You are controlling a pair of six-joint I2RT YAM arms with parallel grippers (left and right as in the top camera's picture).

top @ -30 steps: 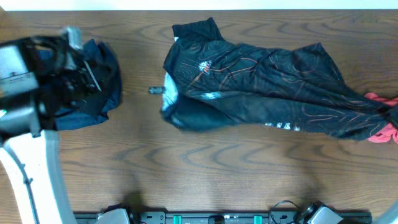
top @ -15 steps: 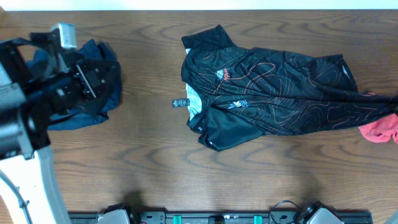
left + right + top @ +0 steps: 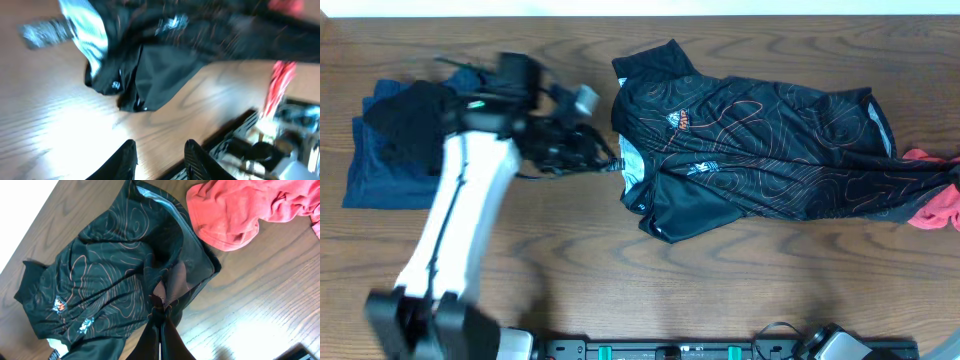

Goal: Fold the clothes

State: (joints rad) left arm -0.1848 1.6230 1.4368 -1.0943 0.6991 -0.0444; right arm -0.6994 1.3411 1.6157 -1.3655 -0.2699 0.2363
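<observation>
Tool, left: the left gripper [image 3: 161,146] hangs with its fingers apart and empty, over the brown wooden table [image 3: 620,280] just left of the shirt.
Tool, right: the right gripper [image 3: 161,314] is pinched together on a fold at the shirt's right end.
Garment: the large black sports shirt with thin orange contour lines [image 3: 770,150] lies lengthwise, centre to right, its near-left flap bunched.
Neighbours: a folded dark blue garment [image 3: 385,165] lies well apart on the left. A crumpled red cloth [image 3: 932,205] touches the shirt's right end.
Step, judged: flatten before folding. Take the left edge and pull gently against the right hold.
Care: lift both layers together and keep the red cloth out.
</observation>
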